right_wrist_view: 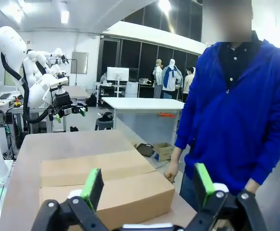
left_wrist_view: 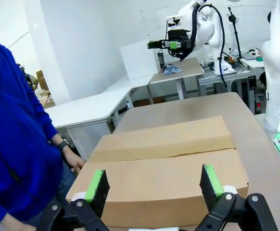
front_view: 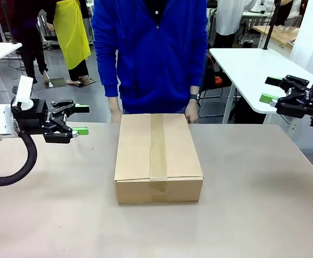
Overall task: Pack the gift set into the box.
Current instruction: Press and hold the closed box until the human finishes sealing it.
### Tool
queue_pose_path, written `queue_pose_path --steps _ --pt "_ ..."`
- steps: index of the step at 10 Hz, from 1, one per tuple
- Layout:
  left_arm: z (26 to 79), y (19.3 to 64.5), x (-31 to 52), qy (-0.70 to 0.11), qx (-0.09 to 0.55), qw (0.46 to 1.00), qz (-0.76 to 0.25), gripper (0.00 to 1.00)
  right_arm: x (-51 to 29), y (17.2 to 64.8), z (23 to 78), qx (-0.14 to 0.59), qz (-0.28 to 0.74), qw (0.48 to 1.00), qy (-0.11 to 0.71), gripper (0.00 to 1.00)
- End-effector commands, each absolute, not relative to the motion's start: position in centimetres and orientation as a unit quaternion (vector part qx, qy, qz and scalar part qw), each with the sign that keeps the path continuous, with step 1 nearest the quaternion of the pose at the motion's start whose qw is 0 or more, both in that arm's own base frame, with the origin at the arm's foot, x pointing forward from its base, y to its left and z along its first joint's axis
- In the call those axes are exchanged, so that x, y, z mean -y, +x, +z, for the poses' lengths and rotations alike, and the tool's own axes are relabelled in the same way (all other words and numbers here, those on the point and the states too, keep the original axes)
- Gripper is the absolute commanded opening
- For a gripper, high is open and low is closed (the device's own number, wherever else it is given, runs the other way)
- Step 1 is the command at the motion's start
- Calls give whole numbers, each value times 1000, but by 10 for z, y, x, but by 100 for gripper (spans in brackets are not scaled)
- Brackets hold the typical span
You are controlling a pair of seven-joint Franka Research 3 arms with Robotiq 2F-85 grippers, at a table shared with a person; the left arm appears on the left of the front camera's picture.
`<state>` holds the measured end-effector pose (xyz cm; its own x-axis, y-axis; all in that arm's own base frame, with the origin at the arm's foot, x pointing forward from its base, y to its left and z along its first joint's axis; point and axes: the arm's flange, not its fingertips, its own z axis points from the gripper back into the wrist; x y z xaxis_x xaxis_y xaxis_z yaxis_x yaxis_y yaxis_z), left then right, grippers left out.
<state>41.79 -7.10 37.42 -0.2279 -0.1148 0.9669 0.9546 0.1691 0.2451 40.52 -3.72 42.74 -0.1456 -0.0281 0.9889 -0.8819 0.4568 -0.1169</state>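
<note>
While the box (front_view: 158, 157) sits shut and taped at the middle of the table (front_view: 253, 204) in the front view, the left gripper (front_view: 75, 123) hangs at its 9 o'clock and the right gripper (front_view: 272, 90) at its 2 o'clock, both with jaws apart and empty. The person's hands (front_view: 192, 113) touch its far edge at 12 o'clock. Corrugated board looks stiff and fairly light, so its long side walls seem the best hold; the taped top offers little grip.

From the left wrist, the box (left_wrist_view: 164, 168) lies just beyond the spread fingers (left_wrist_view: 211, 181), its contents hidden under closed flaps.

From the right wrist, the box (right_wrist_view: 106, 185) shows beyond open fingers (right_wrist_view: 93, 185); the gift set cannot be made out, and the person's hand (right_wrist_view: 171, 174) rests at its corner.
</note>
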Motion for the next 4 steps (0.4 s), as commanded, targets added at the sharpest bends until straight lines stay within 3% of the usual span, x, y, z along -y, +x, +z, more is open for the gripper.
queue_pose_path --steps 1,4 --pt "373 419 67 -364 578 503 -529 100 43 405 429 653 382 550 353 100" --pt "373 419 67 -364 578 503 -529 100 43 405 429 653 382 550 353 100"
